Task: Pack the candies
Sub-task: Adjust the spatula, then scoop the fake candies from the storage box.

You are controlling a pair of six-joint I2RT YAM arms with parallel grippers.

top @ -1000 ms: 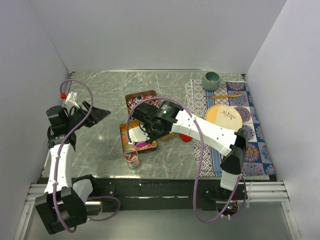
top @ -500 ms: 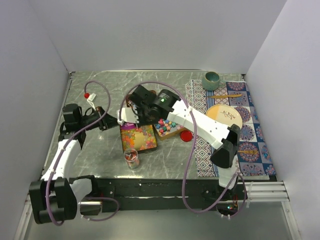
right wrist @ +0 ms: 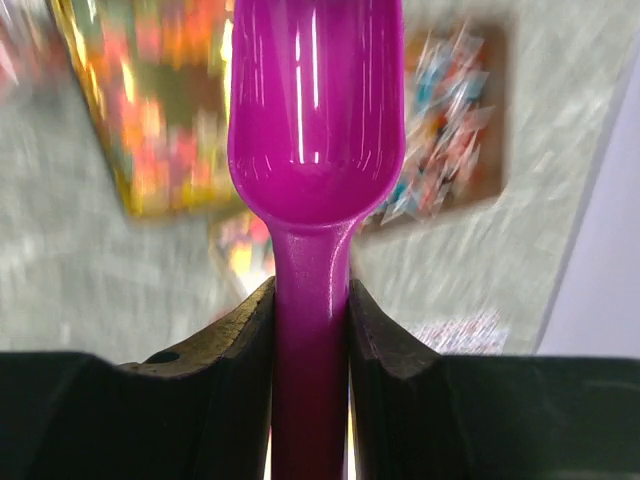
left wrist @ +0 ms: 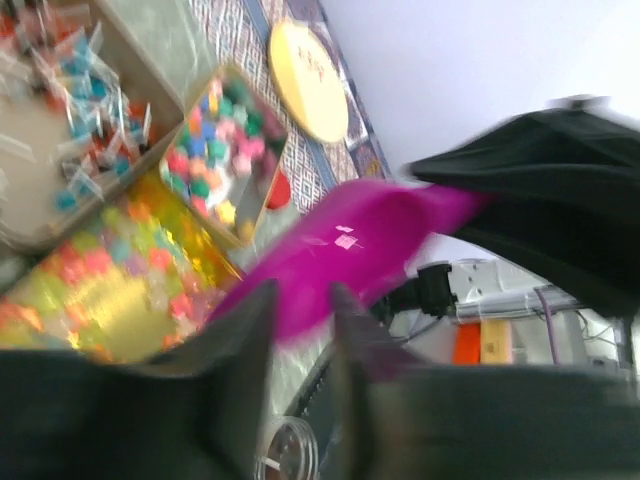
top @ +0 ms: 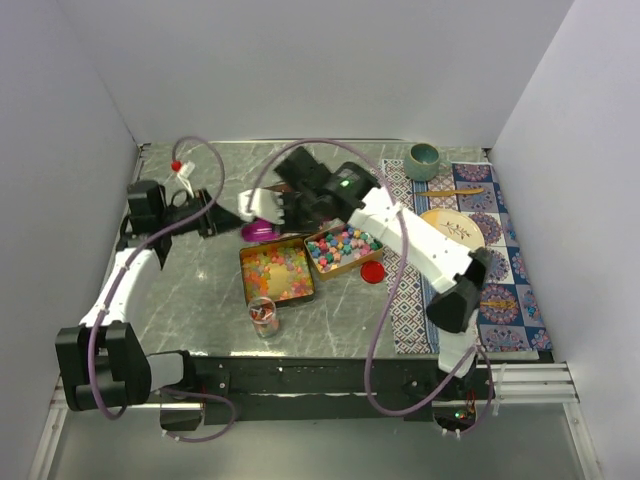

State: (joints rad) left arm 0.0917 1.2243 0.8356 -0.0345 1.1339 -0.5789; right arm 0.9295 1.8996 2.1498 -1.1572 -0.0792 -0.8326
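Grey desk (top: 200, 300) carries open trays (top: 243, 275) full of candies (top: 345, 245); jar (top: 263, 316) at the near edge holds only a few, so packing looks barely begun. Right pincer (right wrist: 310, 310) pinches the scoop (right wrist: 315, 120) handle above the trays; left pincer (left wrist: 303, 300) narrowly spread, holding nothing.

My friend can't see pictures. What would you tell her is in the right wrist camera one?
The right gripper pinches the handle of a shiny purple scoop, which fills the middle of the picture and points away from the camera. Behind it, all blurry, are colourful candies and a grey table.
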